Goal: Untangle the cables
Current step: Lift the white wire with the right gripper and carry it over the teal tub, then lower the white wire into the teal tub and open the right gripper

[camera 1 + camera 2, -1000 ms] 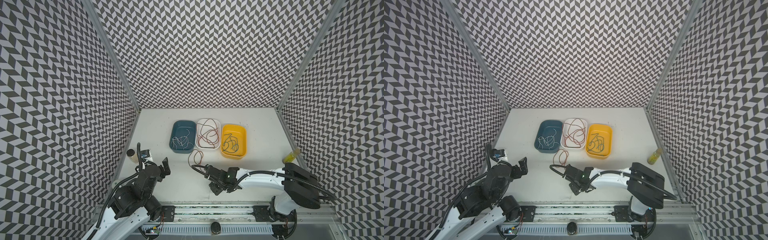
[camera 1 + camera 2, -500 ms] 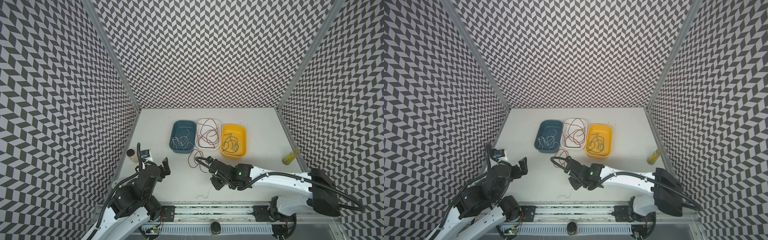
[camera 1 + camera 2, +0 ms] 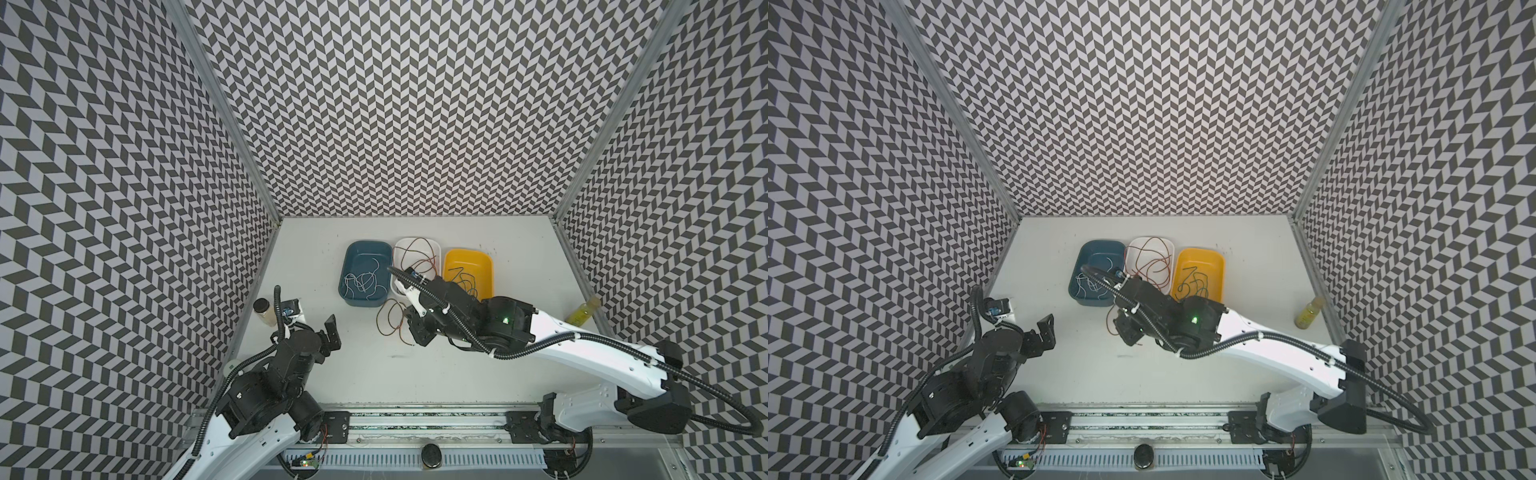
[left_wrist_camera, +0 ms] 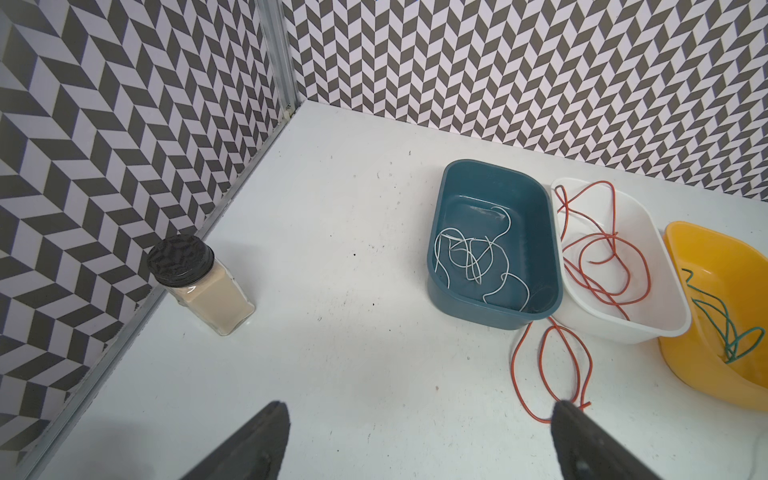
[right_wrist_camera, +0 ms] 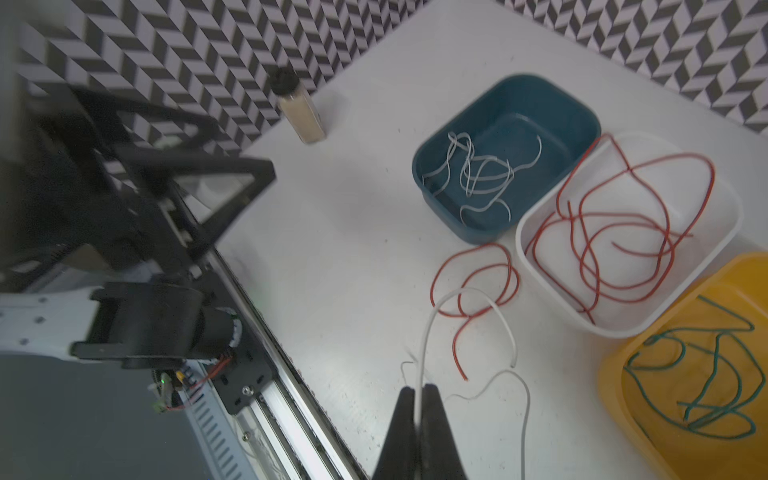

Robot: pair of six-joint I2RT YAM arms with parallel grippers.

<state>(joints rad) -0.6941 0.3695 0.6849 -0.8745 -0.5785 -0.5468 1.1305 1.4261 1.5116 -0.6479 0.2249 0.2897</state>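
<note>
The right hand (image 5: 419, 392) has its fingers pressed together on a white cable (image 5: 427, 332). From the grip the cable rises in an arch and drops to a free end. A thinner white strand (image 5: 527, 399) lies on the tabletop (image 3: 457, 374) just beside the fingers; whether it belongs to the same cable cannot be told. In the right wrist view the arch passes in front of a loose red cable (image 5: 496, 245), which lies in loops on the tabletop, but whether the two touch is unclear. That red cable sits just in front of the blue tub (image 5: 440, 212) and the white tub (image 5: 548, 299), outside both. The blue tub holds a tangle of white cables (image 5: 478, 174). The white tub next to it holds looping red cables (image 5: 681, 156), and the yellow tub (image 5: 715, 282) beyond holds green cables (image 5: 706, 432). The three tubs stand side by side in a row, touching or nearly so. The left hand (image 4: 417, 415) hangs well apart from all this on the left, its fingers spread wide with nothing between them. Near it, by the left wall, stands a jar (image 4: 203, 291) of pale powder with a black lid. A small yellow bottle (image 3: 584, 318) stands by the right wall.
</note>
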